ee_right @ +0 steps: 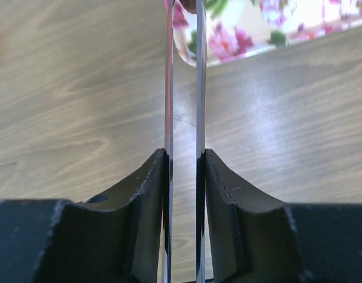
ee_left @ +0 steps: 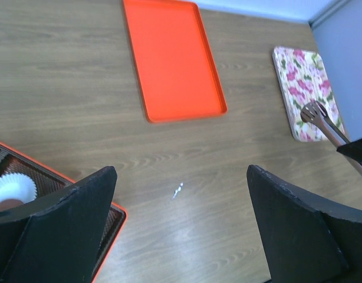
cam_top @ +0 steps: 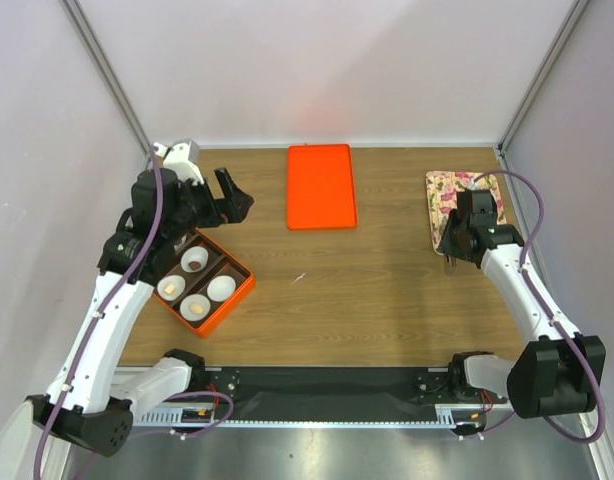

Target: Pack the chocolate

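Chocolate (cam_top: 169, 288): small tan lumps in white paper cups (cam_top: 222, 288) inside the orange compartment box (cam_top: 234, 298), lower left of the top view; too small to tell long axis or heading.
Left gripper (cam_top: 235, 196): fingers spread wide, holding nothing, just above the box in the frame.
Right gripper (ee_right: 184, 156): clamped on metal tongs (ee_right: 168, 88).
Tongs: blades parallel with a narrow gap, long axis running straight up the wrist view, tips at the floral plate (cam_top: 457, 190) edge.
Orange tray (cam_top: 321, 186): upper centre, long axis top to bottom.

The left arm (cam_top: 99, 325) is shown bent at the elbow, with the left gripper (ee_left: 180, 172) spread wide. The right arm (cam_top: 524, 292) is extended forward, with the right gripper (ee_right: 184, 156) clamped on thin metal tongs (ee_right: 168, 88).
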